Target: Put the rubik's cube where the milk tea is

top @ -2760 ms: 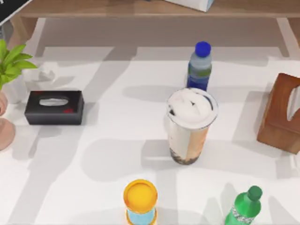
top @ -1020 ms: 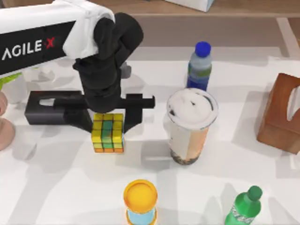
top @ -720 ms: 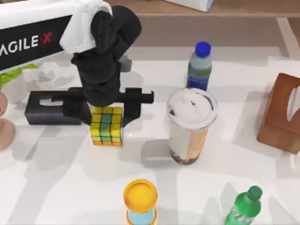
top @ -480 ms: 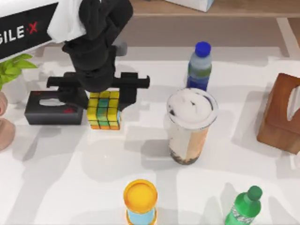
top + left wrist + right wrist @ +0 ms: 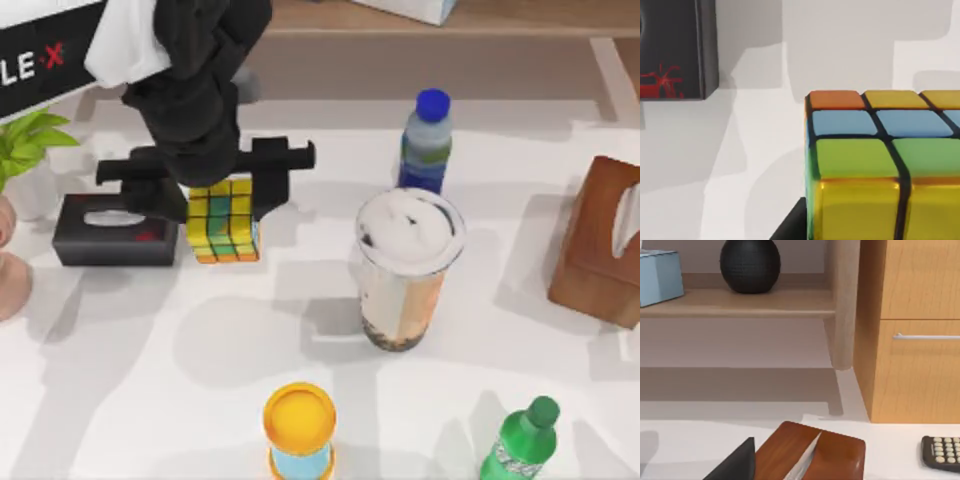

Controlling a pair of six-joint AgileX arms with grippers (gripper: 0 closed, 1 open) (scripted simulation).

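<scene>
A: Log entry. Left tool (image 5: 220,185) is clamped on the cube (image 5: 223,222), one finger on each side, over the left half of the surface (image 5: 130,400). The cube is just beside the black tissue box (image 5: 115,230) in the top view. Over the last second the tool and cube drifted up and to the left, away from the tea (image 5: 405,275). A shadow sits apart below the cube, so I judge it lifted, not resting.

B: Away from the goal, then?

A: Yes. The tea stands untouched right of centre, in front of the blue-capped bottle (image 5: 427,140). Its spot is occupied, so I read the drift as clearance or holding, not placement. The tea probably has to leave first. That is a judgement only.

B: Right arm?

A: Parked. Its wrist view looks across the brown tissue box (image 5: 810,452) toward a shelf and a cabinet. A dark wedge at that view's lower edge may be a finger; open or closed, cannot tell.

B: What is obscured?

A: The left arm covers the back edge of the cube's top face and both contact points from above. The left wrist view cuts the cube (image 5: 885,165) off at the frame edge. The yellow-lidded cup (image 5: 299,430) and green bottle (image 5: 520,445) are clipped at the front edge.
</scene>
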